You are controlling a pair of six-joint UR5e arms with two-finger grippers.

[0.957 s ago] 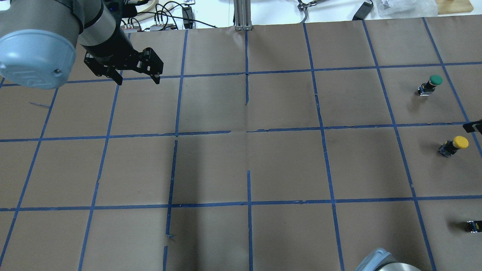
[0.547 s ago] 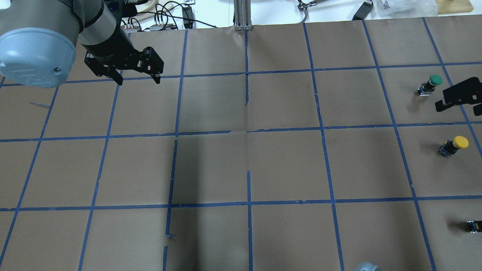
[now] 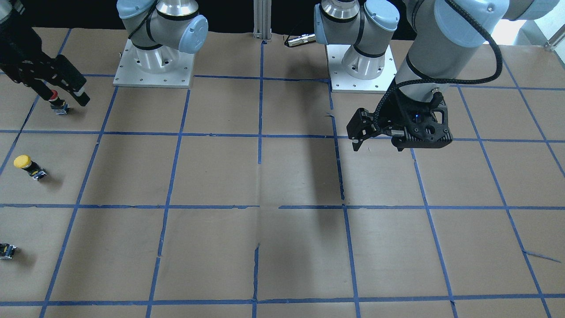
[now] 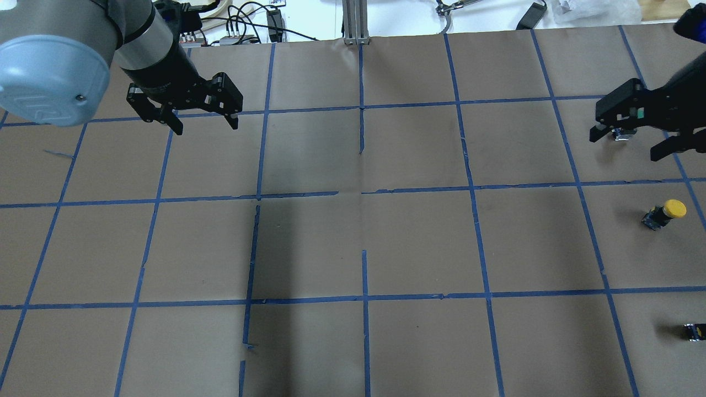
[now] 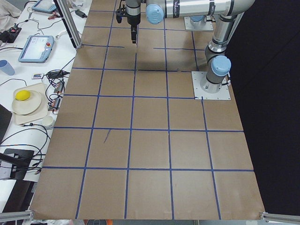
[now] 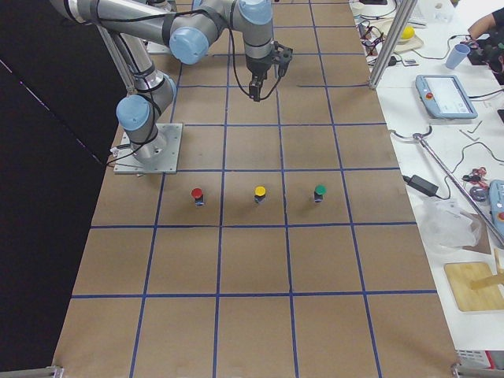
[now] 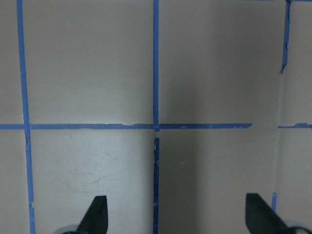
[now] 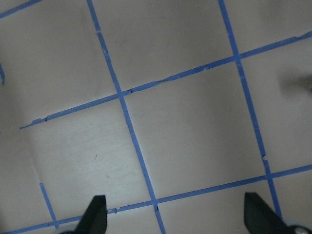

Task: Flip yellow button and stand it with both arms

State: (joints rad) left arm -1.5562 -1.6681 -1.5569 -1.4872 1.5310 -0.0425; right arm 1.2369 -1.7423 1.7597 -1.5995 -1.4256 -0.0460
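Yellow mushroom-capped push-button (image 3: 27,166) with its blocky black-grey base sits in my front-facing view on the robot's right side, seemingly standing, between a red-capped button (image 3: 55,100) and a green-capped one. My right gripper (image 3: 70,95) hovers high over bare table, fingers apart.

Overhead, my left gripper (image 4: 205,122) hangs spread wide, well apart from the yellow button (image 4: 664,213); the right gripper (image 4: 626,140) partly hides the green-capped button (image 4: 638,114).

Both wrist cameras show separated fingertips over bare brown paper (image 7: 97,73).

I judge the button light, rigid, top-heavy, with a slick cap; I'd pinch its flat-sided base.
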